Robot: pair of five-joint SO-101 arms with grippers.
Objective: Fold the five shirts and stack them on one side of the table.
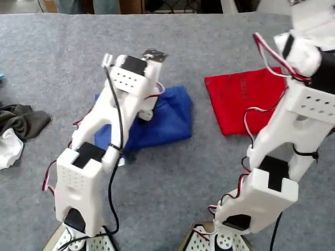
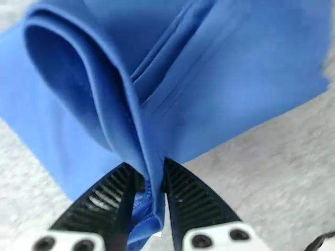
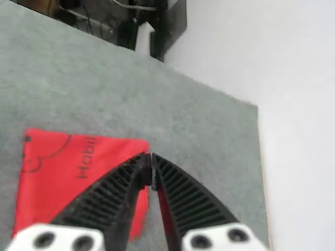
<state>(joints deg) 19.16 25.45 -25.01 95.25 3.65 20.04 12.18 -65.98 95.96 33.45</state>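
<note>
Your left gripper (image 2: pixel 148 166) is clamped on the blue shirt (image 2: pixel 220 78) – the black ribbed jaws pinch a bunched fold of its cloth, and a little of the fabric hangs down between them behind the tips. From that pinch the cloth runs up in several curved layers and opens into a loop on one side. The rest spreads flat onto the grey table (image 2: pixel 282 172).

In the high view the blue shirt (image 1: pixel 170 123) lies a little left of the frame's centre, partly under the left arm's wrist. It is a smooth, plain royal blue, roughly folded, with its right edge bare and rounded.

Your right gripper (image 3: pixel 150 158) has its jaws pressed together at the tips, and you can see no cloth between them. It hangs above the table with the red shirt (image 3: pixel 68 162) below it, its tips lined up over that shirt's corner. They do not touch the cloth.

In the high view the red shirt (image 1: pixel 241 104) sits right of centre, well apart from the blue one – a flat, tidy folded rectangle with faint darker print. Its right part is hidden behind the right arm.

At the left edge of the high view lie a crumpled dark garment (image 1: pixel 23 120) and a white one (image 1: pixel 10 147), touching each other.
</note>
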